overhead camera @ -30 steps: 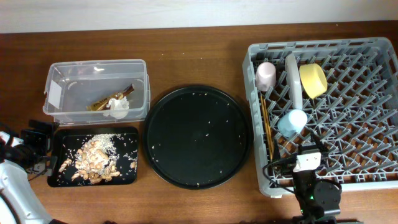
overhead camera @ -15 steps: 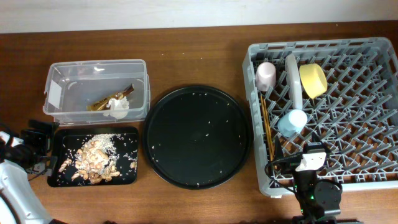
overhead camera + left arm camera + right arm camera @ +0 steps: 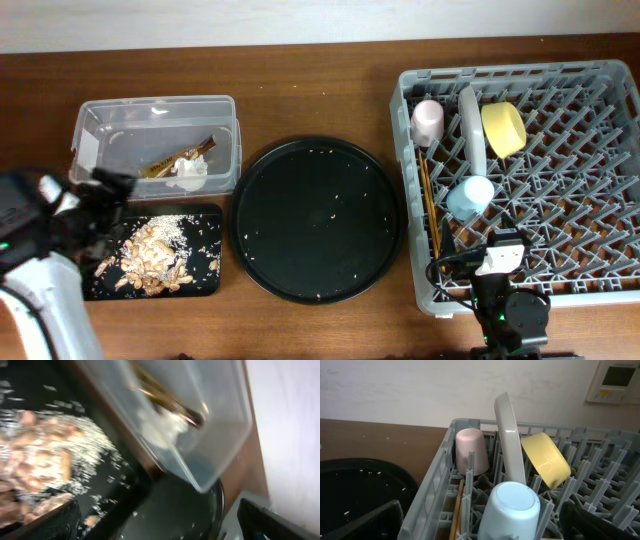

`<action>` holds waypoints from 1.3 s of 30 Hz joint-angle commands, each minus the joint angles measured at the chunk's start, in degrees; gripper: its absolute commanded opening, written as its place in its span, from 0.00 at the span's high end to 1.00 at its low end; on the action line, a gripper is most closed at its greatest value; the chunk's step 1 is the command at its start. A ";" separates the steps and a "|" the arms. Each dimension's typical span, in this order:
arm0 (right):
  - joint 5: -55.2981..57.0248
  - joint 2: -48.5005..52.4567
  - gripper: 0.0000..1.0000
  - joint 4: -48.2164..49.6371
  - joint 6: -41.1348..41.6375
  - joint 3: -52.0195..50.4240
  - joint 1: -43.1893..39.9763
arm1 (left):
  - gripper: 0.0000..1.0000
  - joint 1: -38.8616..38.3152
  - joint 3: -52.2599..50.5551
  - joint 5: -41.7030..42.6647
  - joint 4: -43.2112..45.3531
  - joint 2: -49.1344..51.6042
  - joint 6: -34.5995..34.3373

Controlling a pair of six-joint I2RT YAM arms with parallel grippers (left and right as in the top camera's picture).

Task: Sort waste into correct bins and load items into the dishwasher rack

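Left arm over the scraps, right arm low at the rack's 6 o'clock edge.
Blurred left gripper [image 3: 100,215] hangs over the black tray's [image 3: 205,275] 9 o'clock end, fingers spread, beside the food scraps [image 3: 150,255]. The tissue [image 3: 188,170] and wrapper [image 3: 170,163] lie in the clear tub [image 3: 150,102] at 12. Right gripper [image 3: 495,250] is spread too. The pink cup [image 3: 427,121], blue cup [image 3: 470,196], plate [image 3: 472,130], yellow bowl [image 3: 503,128] and chopsticks [image 3: 430,205] sit in the rack [image 3: 580,200].

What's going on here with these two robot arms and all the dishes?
Two robot arms are clearing up after a meal. The pink cup, blue cup, plate, bowl and chopsticks sit in the rack; tissue and wrapper lie in the tub; food scraps fill the small tray. The round tray holds only stray rice grains. The left gripper, open and empty, hovers at the small tray's left end; the right gripper, also open, hangs at the rack's near edge.
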 commanded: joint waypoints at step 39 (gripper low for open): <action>0.92 -0.66 0.02 -0.15 0.72 -0.44 -0.48 | 0.01 -29.59 -62.05 -27.87 46.53 -71.45 48.65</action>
